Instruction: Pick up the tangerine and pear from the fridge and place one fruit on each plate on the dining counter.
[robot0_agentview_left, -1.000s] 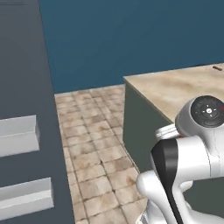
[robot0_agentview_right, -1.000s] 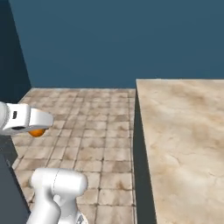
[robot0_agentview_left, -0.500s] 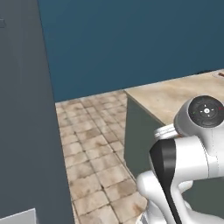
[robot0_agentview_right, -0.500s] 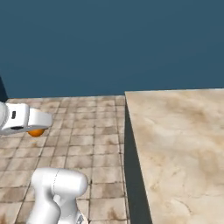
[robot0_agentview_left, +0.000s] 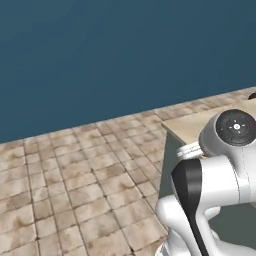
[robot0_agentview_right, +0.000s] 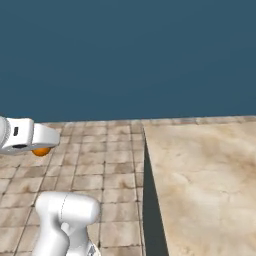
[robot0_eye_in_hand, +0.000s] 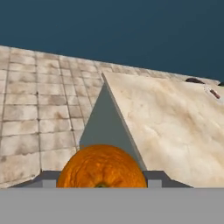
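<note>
One small round bright-orange tangerine (robot0_eye_in_hand: 101, 167), its lower part cut off, sat pinched in the gripper (robot0_agentview_right: 41, 148). Beyond lay one beige marbled dining counter (robot0_eye_in_hand: 166, 127), with small dark items at its far edge too tiny to identify.

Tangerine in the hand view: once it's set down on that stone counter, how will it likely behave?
The tangerine looks round, so it may roll on the flat dining counter. Its dimpled skin probably grips well. It seems firm, keeping its shape where the gripper holds it.

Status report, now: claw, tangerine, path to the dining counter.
Claw shut on tangerine. Dining counter ahead, corner facing the hand, a plate partly in sight. Tiled floor between looks clear.
</note>
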